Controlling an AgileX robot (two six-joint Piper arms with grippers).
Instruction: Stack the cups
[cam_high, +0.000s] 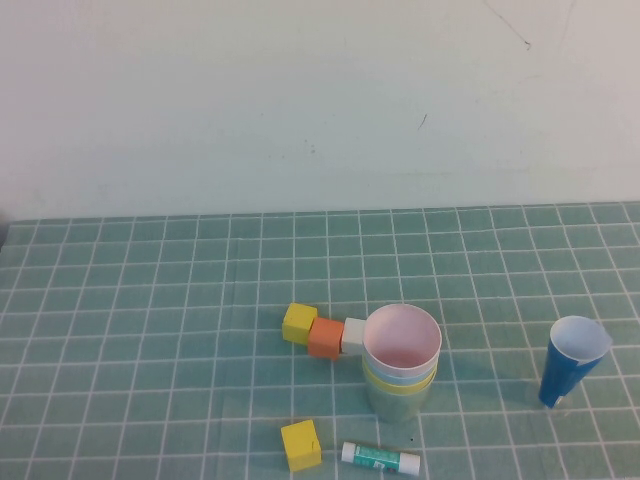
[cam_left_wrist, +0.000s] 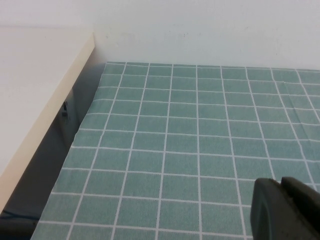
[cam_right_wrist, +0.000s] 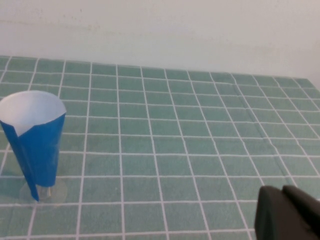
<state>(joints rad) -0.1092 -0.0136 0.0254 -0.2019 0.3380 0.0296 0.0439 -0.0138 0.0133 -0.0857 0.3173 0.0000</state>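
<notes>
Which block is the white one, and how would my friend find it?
Find the stack of cups, pink on top, near the table's front middle. A row of three blocks runs off its left side: the white block touches the stack, next to the orange block. It is the only white one.

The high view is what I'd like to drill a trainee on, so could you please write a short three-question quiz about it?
1. True or false: the pastel plastic cups are nested in one stack, pink cup on top.
2. Which touches the stack? A) the white cube B) the lower yellow cube C) the tall dark-blue cup
3. Fill in: the white-and-green glue stick lies on the ___ checked tablecloth.

Key: 1 true. 2 A. 3 green.

Both arms are parked out of the high view; the left gripper and right gripper show shut fingers in the wrist views.
</notes>
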